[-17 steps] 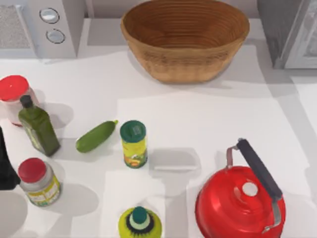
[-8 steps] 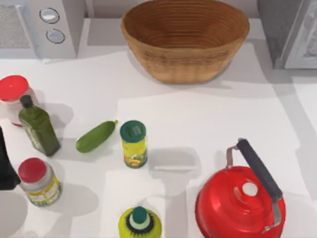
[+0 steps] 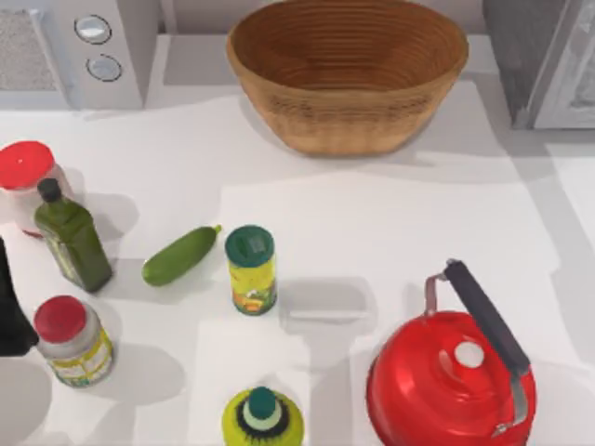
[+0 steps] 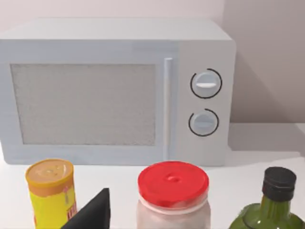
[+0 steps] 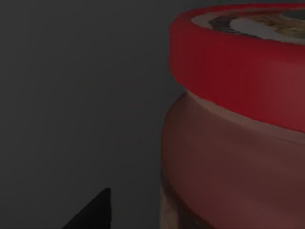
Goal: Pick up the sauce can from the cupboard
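Note:
The sauce can stands very close in the right wrist view, inside a dim grey space. It has a red rim, reddish sides and a pale printed picture on its top. One black finger of my right gripper shows beside the can, apart from it. The cupboard stands at the table's back right corner in the top view. My left arm is parked at the table's left edge, and one of its black fingers faces the microwave.
On the table stand a wicker basket, a red kettle, a green-lidded yellow can, a cucumber, an olive oil bottle, two red-lidded jars and a yellow-green bottle.
The soft shadow on the table's right side has shifted slightly. No object on the table has moved.

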